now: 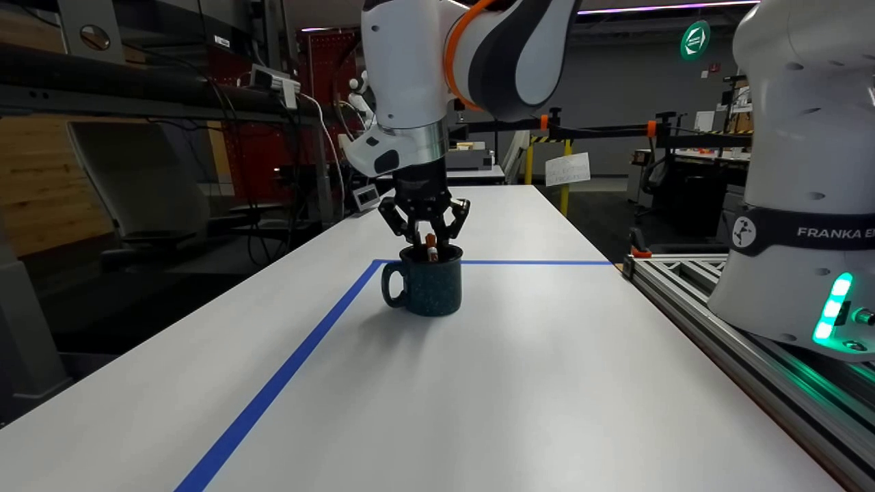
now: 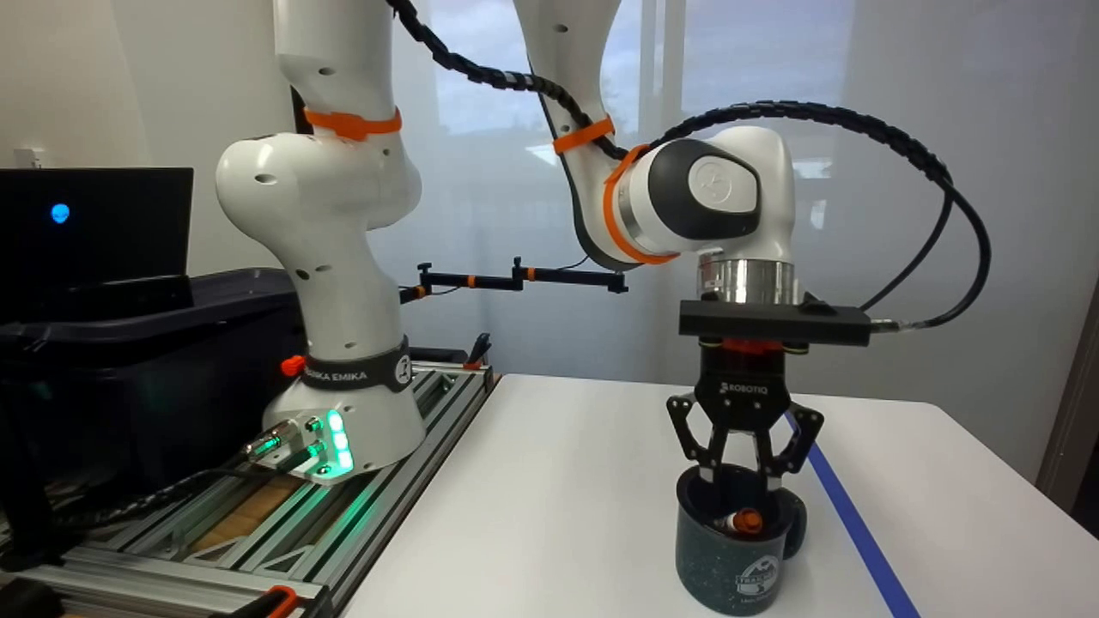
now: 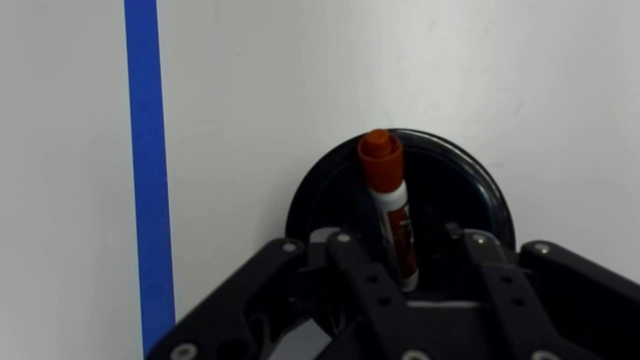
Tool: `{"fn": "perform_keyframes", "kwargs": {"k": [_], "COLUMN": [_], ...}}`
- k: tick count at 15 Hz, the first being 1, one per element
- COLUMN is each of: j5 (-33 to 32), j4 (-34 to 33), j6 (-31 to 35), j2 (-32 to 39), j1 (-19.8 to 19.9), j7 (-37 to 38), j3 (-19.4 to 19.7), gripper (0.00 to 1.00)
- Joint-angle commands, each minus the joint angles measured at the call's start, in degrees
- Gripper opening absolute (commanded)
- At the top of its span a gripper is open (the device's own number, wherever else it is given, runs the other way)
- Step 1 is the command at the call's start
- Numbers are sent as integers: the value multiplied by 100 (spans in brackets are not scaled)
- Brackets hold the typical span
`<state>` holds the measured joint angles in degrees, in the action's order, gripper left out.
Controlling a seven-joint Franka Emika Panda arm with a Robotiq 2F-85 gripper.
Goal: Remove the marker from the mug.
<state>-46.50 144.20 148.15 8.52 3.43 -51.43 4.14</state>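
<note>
The mug [image 1: 434, 290] is dark with a loop handle and stands upright on the white table. It also shows in an exterior view [image 2: 721, 558] and in the wrist view [image 3: 492, 187]. The marker [image 3: 397, 220], white and red with an orange cap, leans inside the mug, its cap at the rim. The cap end also shows in both exterior views [image 1: 432, 247] [image 2: 745, 520]. My gripper [image 2: 740, 482] points down at a tilt toward the mug's mouth, its fingertips at or just inside the rim. In the wrist view the fingers are apart, with gaps beside the marker. The fingertips are partly hidden.
Blue tape lines [image 1: 294, 362] run along the white table [image 1: 547, 383] beside and behind the mug. My own arm's white base [image 1: 800, 273] stands on a metal rail frame [image 2: 403, 506] at the table's edge. A dark bin [image 2: 146, 386] stands beyond that frame.
</note>
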Motion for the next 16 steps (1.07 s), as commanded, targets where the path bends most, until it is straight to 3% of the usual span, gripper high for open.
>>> {"fn": "perform_keyframes", "kwargs": {"k": [1, 5, 6, 8, 9, 16], "j5": [-222, -362, -382, -362, -323, 244], "j4": [-115, -157, -145, -105, -81, -4], "j6": [40, 18, 14, -13, -54, -972], "j2": [163, 313, 329, 194, 81, -1059], "j1": [65, 101, 105, 88, 71, -110], "j7": [26, 68, 71, 73, 47, -420], "j3": [11, 37, 37, -1, -29, -328], "gripper": [39, 40, 18, 12, 2, 5]}}
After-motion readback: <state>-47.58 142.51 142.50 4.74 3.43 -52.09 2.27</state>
